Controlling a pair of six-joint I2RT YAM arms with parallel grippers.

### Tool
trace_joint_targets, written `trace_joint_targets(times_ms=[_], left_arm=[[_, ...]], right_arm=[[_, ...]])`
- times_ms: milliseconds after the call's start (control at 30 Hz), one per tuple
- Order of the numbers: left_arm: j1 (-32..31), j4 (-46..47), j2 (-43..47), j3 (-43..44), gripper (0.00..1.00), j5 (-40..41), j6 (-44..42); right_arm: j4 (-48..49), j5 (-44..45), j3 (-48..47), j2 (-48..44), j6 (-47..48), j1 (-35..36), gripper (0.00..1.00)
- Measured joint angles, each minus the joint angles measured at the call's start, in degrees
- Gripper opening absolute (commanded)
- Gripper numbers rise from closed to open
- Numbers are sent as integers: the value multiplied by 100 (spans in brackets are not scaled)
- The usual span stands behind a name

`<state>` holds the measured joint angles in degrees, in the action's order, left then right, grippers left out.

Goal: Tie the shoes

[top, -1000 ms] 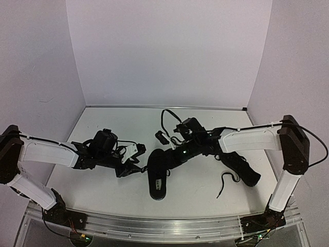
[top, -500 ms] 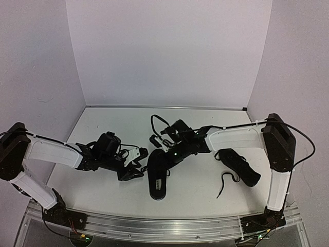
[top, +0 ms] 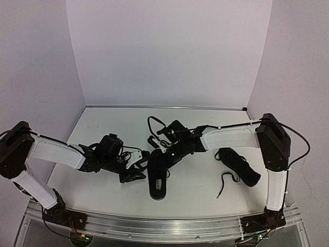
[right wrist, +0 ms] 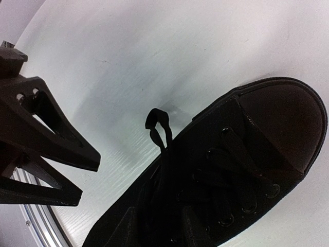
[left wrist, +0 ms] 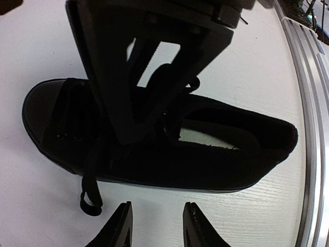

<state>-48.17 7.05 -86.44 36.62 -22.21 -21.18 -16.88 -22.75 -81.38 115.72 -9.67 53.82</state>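
One black shoe [top: 158, 184] lies mid-table, toe away from me; it also shows in the left wrist view [left wrist: 231, 162] and the right wrist view [right wrist: 277, 118]. My left gripper [top: 134, 172] is open and empty on the table just left of it, its jaws [left wrist: 157, 227] apart beside the sole. My right gripper [top: 163, 154] hovers over the laced front of this shoe, its jaws [right wrist: 163, 229] apart above the laces. A small lace loop [right wrist: 157, 123] hangs off the shoe's side and also shows in the left wrist view [left wrist: 90, 198]. The second black shoe [top: 239, 167] lies at the right.
A loose lace end [top: 225, 181] trails from the second shoe toward the front edge. A metal rail [top: 164, 226] runs along the table's near edge. White walls close off the back and both sides.
My right gripper has moved left and down onto the front of the middle shoe. My left gripper has edged right and nearer, closer to the shoe's side.
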Motion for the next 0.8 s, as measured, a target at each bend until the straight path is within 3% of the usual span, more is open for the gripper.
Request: trace_joint_targets(times_ms=[333,533,800], left_arm=[[-152,9,-296,0,36,116,2],[-154,233,-474,0,35,295,4],[-154,702,-663,0,37,417,8]], right_arm=[[17,-94,-7,0,-101,-80,15],[60,-248,-7,0,-209,-241,4],[114,-417,-2,0,-265,-317,2]])
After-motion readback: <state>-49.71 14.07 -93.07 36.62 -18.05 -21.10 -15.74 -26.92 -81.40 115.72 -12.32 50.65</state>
